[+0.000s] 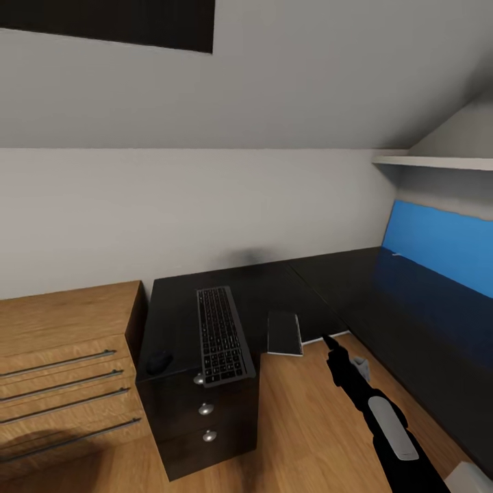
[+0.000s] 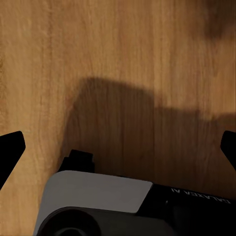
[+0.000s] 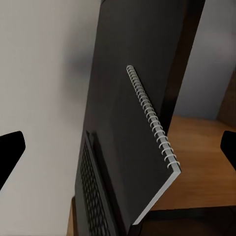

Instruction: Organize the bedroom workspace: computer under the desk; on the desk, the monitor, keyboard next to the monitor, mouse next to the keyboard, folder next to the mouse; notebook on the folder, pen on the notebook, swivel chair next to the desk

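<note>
Black and glossy, the long L-shaped worktop (image 1: 274, 291) is stretching along the pale wall in the head view, its blue back panel (image 1: 445, 250) rising at the right and its black drawer unit (image 1: 205, 424) with three round knobs standing below the near end. A flat rectangular keyboard with dark keys and a greyish frame (image 1: 220, 334) is lying on that end, its near edge jutting past the worktop's front. A small rounded black mouse (image 1: 159, 361) is sitting just beside the keyboard, toward the light wooden cabinet (image 1: 65, 370). On the keyboard's other side, apart from it, a small thin greyish spiral-bound notebook (image 1: 284, 333) is resting at the worktop's inner edge, partly overhanging the wooden floor (image 1: 308, 418). The right gripper (image 1: 331, 341) is reaching up near the notebook's corner; this view is not showing how its jaws stand.

In the left wrist view, the left gripper (image 2: 118, 147) is pointing at bare wooden floor (image 2: 118, 54), its dark fingertips (image 2: 11, 147) showing at opposite edges, jaws wide apart.

In the right wrist view, the right gripper (image 3: 118, 147) is facing the notebook (image 3: 142, 142), whose wire spiral is overhanging the worktop (image 3: 142, 34), with the keyboard (image 3: 93, 191) beyond it. The jaws are spread wide, holding nothing.
</note>
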Motion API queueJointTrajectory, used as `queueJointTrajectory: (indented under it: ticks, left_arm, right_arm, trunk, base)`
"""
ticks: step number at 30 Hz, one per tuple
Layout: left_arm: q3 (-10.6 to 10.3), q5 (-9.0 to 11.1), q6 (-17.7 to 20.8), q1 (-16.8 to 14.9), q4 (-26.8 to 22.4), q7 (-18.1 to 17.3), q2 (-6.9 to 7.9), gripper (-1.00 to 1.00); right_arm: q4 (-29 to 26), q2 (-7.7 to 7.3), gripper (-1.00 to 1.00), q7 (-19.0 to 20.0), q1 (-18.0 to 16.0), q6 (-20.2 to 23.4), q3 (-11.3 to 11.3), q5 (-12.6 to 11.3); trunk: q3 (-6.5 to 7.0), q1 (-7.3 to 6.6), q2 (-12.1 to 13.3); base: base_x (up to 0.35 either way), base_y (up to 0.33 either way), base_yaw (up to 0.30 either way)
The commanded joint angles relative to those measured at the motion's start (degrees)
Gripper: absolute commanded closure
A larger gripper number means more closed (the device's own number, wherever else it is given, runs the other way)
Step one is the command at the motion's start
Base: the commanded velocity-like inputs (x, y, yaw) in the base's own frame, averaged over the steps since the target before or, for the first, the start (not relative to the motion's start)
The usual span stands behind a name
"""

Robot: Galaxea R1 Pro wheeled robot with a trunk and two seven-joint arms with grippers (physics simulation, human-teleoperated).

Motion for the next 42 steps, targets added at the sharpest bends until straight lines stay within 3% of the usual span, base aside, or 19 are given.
queueJointTrajectory:
  ticks: [1, 12, 19, 23, 28, 29, 34, 42]
  left_arm:
    - [-0.3, 0.4, 0.1, 0.0, -0.1, 0.5, 0.08, -1.00]
    - [-0.3, 0.4, 0.0, 0.0, -0.1, 0.5, 0.08, -1.00]
    - [-0.3, 0.4, 0.0, 0.0, -0.1, 0.5, 0.08, -1.00]
    - [-0.3, 0.4, 0.0, 0.0, -0.1, 0.5, 0.08, -1.00]
    - [-0.3, 0.4, 0.0, 0.0, -0.1, 0.5, 0.07, -1.00]
    - [-0.3, 0.4, 0.0, 0.0, -0.1, 0.5, 0.09, -1.00]
    - [-0.3, 0.4, 0.0, 0.0, -0.1, 0.5, 0.12, -1.00]
    - [-0.1, 0.5, 0.0, 0.0, -0.1, 0.5, 0.17, -1.00]
  right_arm:
    - [0.1, 0.03, -1.00, 0.1, 0.0, 0.3, -0.1, -0.3]
    - [0.4, 0.08, -1.00, -2.1, -0.1, 0.0, -0.2, -0.3]
    - [3.8, 0.22, -1.00, -18.2, -2.6, 0.0, -0.4, -0.8]
    - [6.9, 0.26, -1.00, -23.3, -5.1, -0.8, -0.5, -1.0]
    - [11.6, 0.31, -1.00, -25.4, -7.4, -3.3, -0.5, -1.2]
    - [14.9, 0.32, -1.00, -25.9, -8.9, -4.3, -0.5, -1.8]
    - [20.9, 0.28, -1.00, -26.2, -11.5, -4.7, -0.5, -3.5]
    - [25.7, 0.24, -1.00, -26.3, -13.1, -4.8, -0.4, -4.7]
  trunk:
    - [0.13, -0.23, 0.4]
    - [2.10, -2.65, 4.8]
    - [3.36, -4.18, 7.6]
    - [4.08, -5.06, 9.2]
    - [4.97, -6.16, 11.2]
    - [5.15, -6.38, 11.6]
    - [6.05, -7.48, 13.6]
    - [7.49, -9.23, 16.8]
  base:
    - [0.000, 0.000, 0.000]
    - [0.000, 0.000, 0.000]
    - [0.000, 0.000, 0.000]
    - [0.000, 0.000, 0.000]
    - [0.000, 0.000, 0.000]
    - [0.000, 0.000, 0.000]
    - [0.000, 0.000, 0.000]
    - [0.000, 0.000, 0.000]
